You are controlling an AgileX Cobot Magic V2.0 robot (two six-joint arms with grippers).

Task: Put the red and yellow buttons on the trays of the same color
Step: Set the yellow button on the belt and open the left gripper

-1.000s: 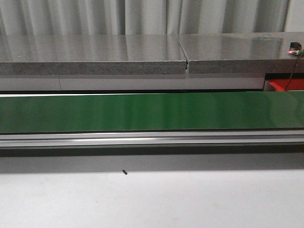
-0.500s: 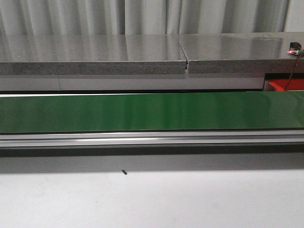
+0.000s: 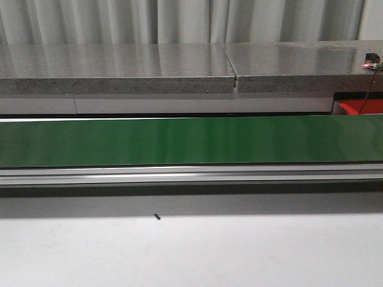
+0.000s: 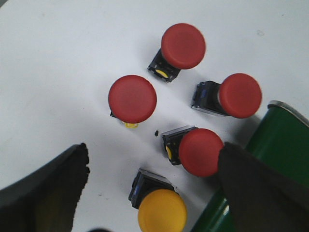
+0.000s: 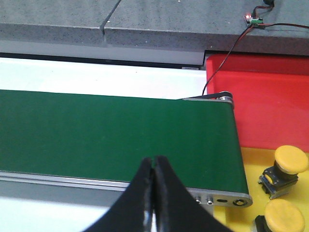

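In the left wrist view several red buttons (image 4: 132, 98) (image 4: 183, 45) (image 4: 240, 95) (image 4: 201, 151) and one yellow button (image 4: 161, 211) lie on a white table. My left gripper (image 4: 154, 155) is open above them, with the yellow button and the nearest red one between its fingers. In the right wrist view my right gripper (image 5: 153, 162) is shut and empty over the green belt's near edge. A red tray (image 5: 260, 106) sits past the belt's end; it also shows in the front view (image 3: 359, 106). A yellow tray (image 5: 251, 166) beside it holds two yellow buttons (image 5: 290, 159) (image 5: 284, 216).
A long green conveyor belt (image 3: 179, 140) with a metal rail runs across the front view. A grey stone ledge (image 3: 119, 66) stands behind it. A small circuit board with a red light (image 3: 372, 62) sits on the ledge, wired down past the red tray. The belt's end (image 4: 280, 140) is beside the buttons.
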